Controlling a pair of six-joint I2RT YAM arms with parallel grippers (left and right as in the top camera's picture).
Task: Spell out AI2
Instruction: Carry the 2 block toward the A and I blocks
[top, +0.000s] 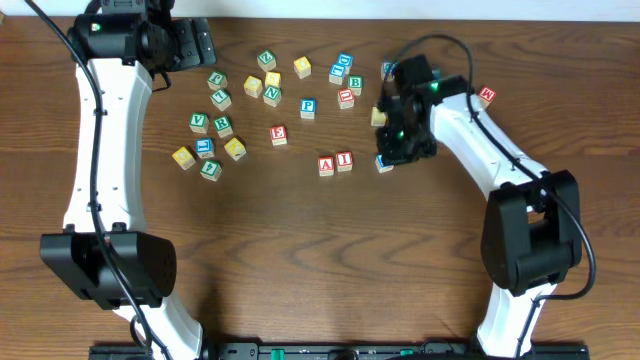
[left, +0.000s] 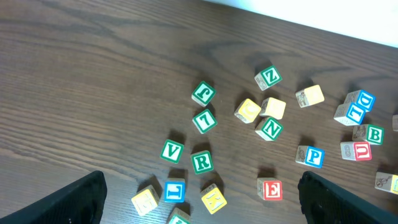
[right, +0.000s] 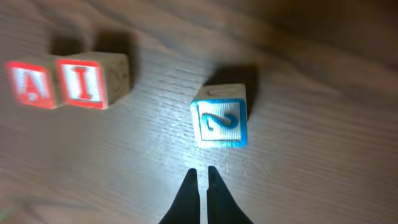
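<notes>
At the left, the left claw (left: 200, 185) hangs high over the far left part of the tabletop (top: 300, 260). Its two fingers stand wide apart and there is nothing between them. Below it lies a loose group of cubes with green, yellow, blue and red prints, among them a green V (left: 172, 151), a green R (left: 202, 162), a blue P (top: 307, 106) and a red E (top: 278, 134).

To the right of this group, nearer the front, are the three cubes of the task. The A (right: 29, 84) and the I (right: 79, 81) stand side by side with a small gap between them, both with the red letter facing up. Their short row runs left to right across the tabletop and in the overhead view it rises a little to the right. The letters read upright from the robot's side.

The 2 (right: 219, 122) lies to the right of the I with a clear gap, so it does not touch the row. Its blue print faces up and the cube is turned slightly out of square with the other two. In the right wrist view it sits a bit lower than the row.

The right claw (right: 202, 173) is just beside the 2, on its near side. Its fingers are pressed together and hold nothing; they do not touch the cube.

The tabletop is dark brown wood with a visible grain. A bright patch of light falls around the 2. A pale strip runs along the far edge.
</notes>
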